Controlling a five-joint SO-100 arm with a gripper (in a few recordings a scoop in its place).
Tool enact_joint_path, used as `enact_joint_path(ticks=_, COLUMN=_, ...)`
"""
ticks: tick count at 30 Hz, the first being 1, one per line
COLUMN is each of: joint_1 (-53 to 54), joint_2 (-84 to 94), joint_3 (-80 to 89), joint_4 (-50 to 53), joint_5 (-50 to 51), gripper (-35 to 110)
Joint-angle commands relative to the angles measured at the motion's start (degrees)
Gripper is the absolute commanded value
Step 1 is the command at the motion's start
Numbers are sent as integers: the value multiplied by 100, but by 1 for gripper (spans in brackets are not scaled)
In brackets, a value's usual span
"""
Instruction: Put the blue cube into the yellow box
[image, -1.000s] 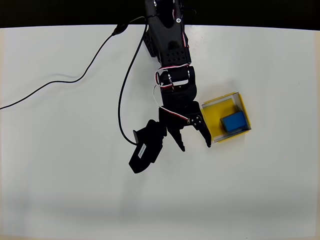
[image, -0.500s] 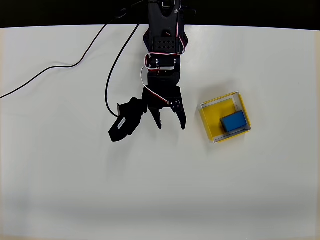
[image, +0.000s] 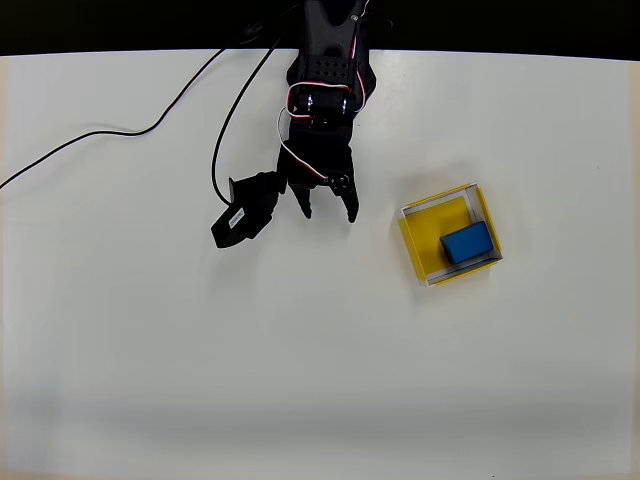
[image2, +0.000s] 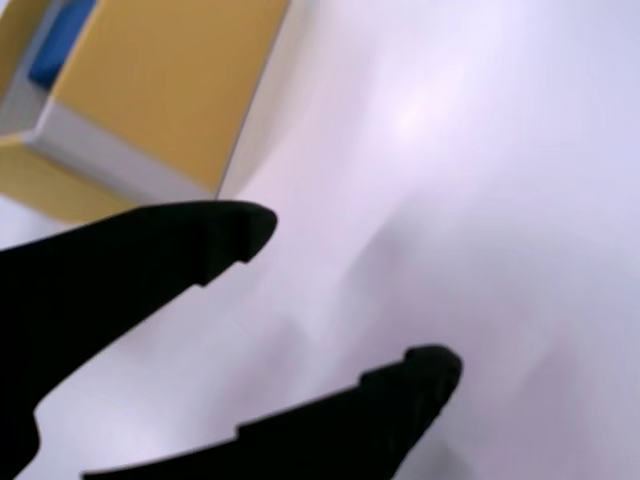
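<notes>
The white table is the biggest thing here. It is flat, smooth and plain, with a black strip past its top edge.

The black robot arm comes in from 12 o'clock in the overhead view and points down toward 6. It looks like hard plastic with small holes and screws. Thin red and white wires loop beside its joints. A long black cable snakes away over the table toward 9 o'clock.

The gripper sits at the arm's low end. Its two pointed black fingers are spread apart with nothing between them, only bare table. In the wrist view the gripper shows two dark fingers with little steps cut in them and a wide gap. A black camera block sticks out at the gripper's 9 o'clock side.

The yellow box lies at about 3 to 4 o'clock from the jaws, well apart from them. It is a shallow square tray with a yellow floor and thin pale walls, turned a little.

The blue cube is inside the box, in the corner at 4 o'clock, far from the jaws. It is a small smooth block. In the wrist view the yellow box is at 11 o'clock, with a bit of the blue cube showing, blurry.
</notes>
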Motion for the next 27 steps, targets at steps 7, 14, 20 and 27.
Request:
enact_joint_path(ticks=7, joint_1=290, joint_2=290, joint_3=167, joint_4=1424, joint_5=-343, gripper=31)
enact_joint_path(ticks=14, joint_1=343, joint_2=290, joint_3=167, joint_4=1415, joint_5=-237, gripper=23)
enact_joint_path(ticks=20, joint_1=343, joint_2=290, joint_3=167, joint_4=1389, joint_5=-62, gripper=21)
enact_joint_path(ticks=27, joint_1=343, joint_2=290, joint_3=167, joint_4=1389, joint_5=-35, gripper=12)
